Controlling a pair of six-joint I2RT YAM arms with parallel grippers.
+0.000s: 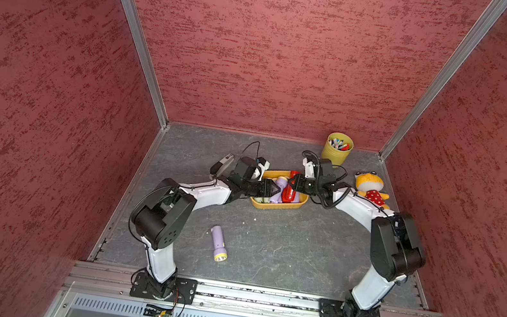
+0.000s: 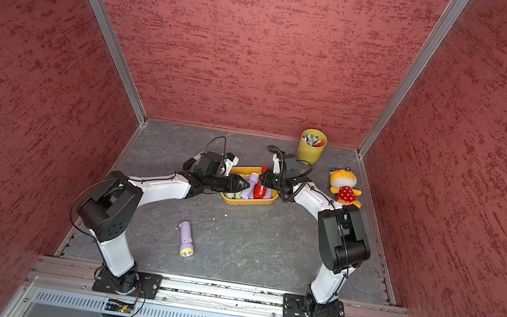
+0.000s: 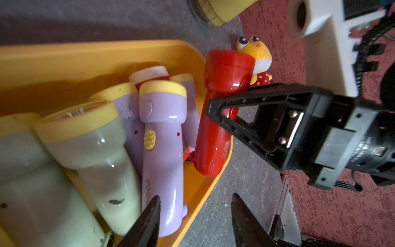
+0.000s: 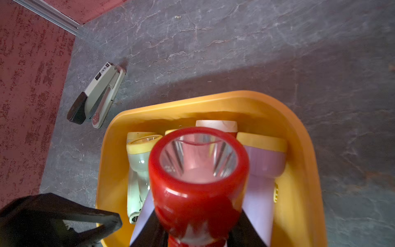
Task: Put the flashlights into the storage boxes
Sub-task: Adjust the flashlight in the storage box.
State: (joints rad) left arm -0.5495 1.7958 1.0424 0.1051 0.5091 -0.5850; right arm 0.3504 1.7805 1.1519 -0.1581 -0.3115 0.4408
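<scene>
Top view: lone lilac flashlight is lying on counter, nearer left arm, well apart from tray. Left wrist: left tool is standing apart, empty, at tray rim. Right wrist: right tool is clamping red flashlight over tray, parallel to stored flashlights.

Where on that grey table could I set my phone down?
Widest patch: between left arm and right arm, nearer than the tray, around one lilac flashlight. Also the far left corner beyond the stapler. Crowded: the full tray with both arms over it; cup and plush far right.
</scene>
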